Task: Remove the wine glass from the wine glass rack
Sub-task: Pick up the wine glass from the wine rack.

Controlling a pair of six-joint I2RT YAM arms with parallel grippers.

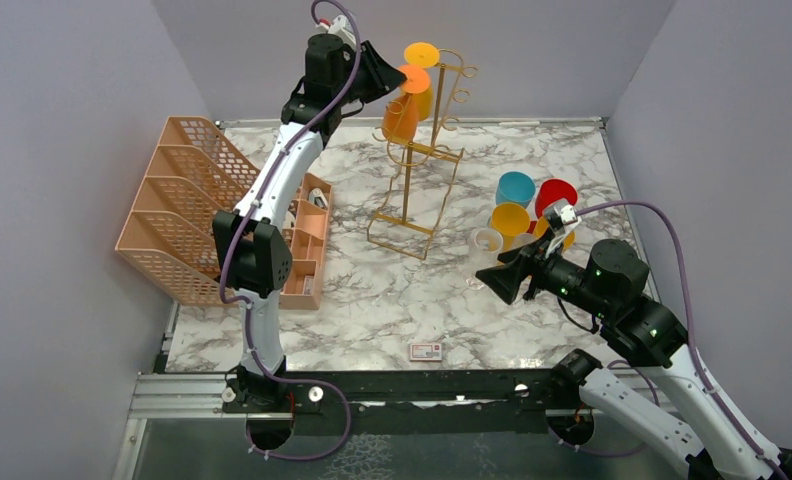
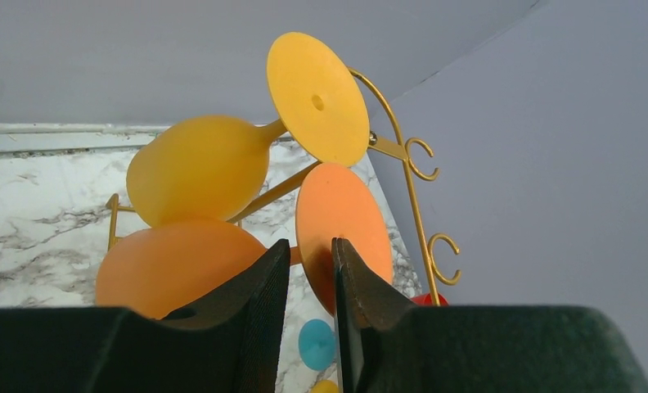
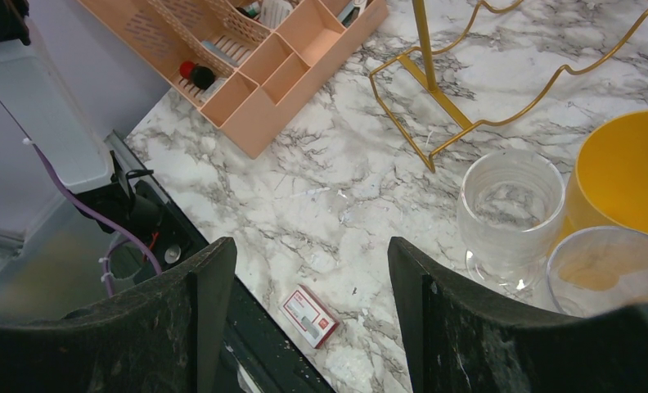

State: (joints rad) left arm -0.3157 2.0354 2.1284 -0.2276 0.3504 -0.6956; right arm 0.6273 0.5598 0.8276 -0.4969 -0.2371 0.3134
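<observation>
The gold wire wine glass rack (image 1: 409, 190) stands at the middle back of the marble table; its hooks (image 2: 408, 196) and base frame (image 3: 435, 86) also show in the wrist views. An orange wine glass (image 1: 400, 115) and a yellow wine glass (image 1: 422, 55) hang on its top. My left gripper (image 1: 387, 75) is at the rack's top. In the left wrist view its jaws (image 2: 308, 258) are nearly closed around the rim of the orange glass's round foot (image 2: 345, 213), beside the stem. The orange bowl (image 2: 173, 262) lies left of the jaws. My right gripper (image 1: 497, 280) is open and empty (image 3: 312, 262) above the table.
A peach mesh organiser (image 1: 182, 210) stands at the left. Blue (image 1: 516, 187), red (image 1: 557, 193) and yellow (image 1: 510, 218) cups and a clear glass (image 3: 509, 205) cluster at the right, near my right gripper. A small red-and-white box (image 1: 425, 350) lies near the front edge.
</observation>
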